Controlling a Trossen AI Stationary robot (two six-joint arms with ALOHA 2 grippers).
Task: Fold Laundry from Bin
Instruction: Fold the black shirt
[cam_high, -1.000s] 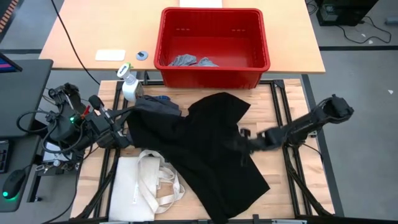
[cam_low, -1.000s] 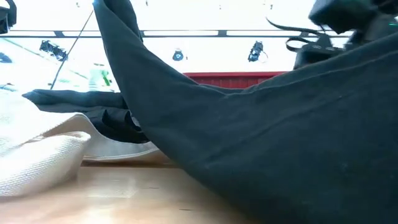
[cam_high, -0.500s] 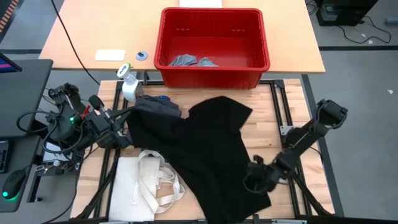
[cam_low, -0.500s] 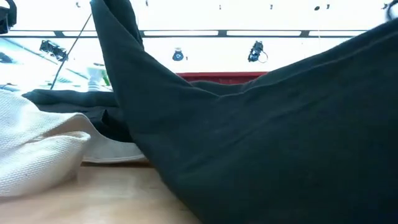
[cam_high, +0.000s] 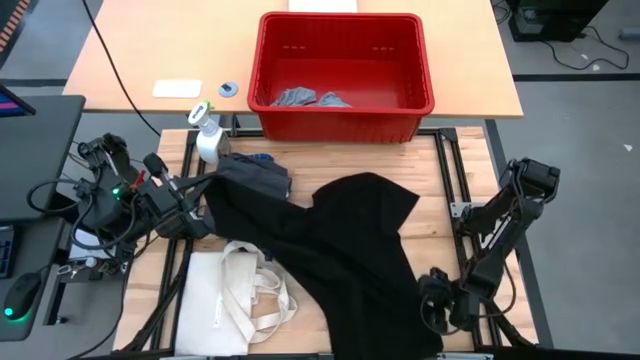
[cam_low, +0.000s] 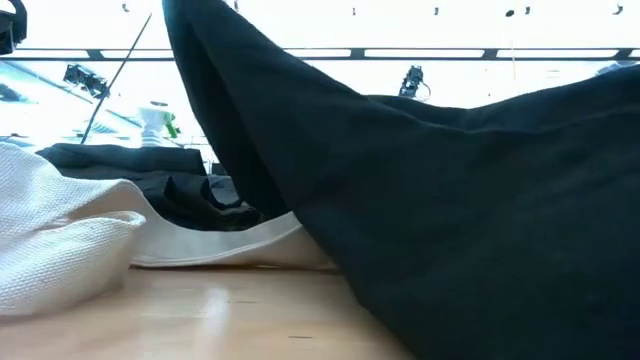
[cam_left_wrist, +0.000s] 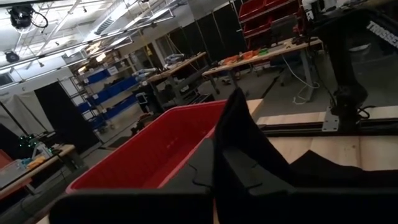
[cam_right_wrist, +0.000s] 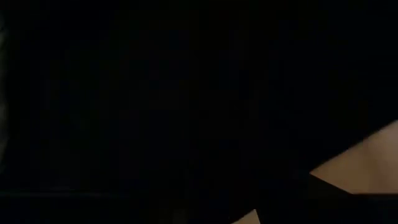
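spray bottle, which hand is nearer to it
Left. The left hand sits just in front of the spray bottle, at the black garment's edge; the right hand is at the table's opposite front corner.

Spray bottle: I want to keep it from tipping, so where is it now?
In the high view the spray bottle stands at the table's far left corner, just left of the red bin and beside the dark garment.
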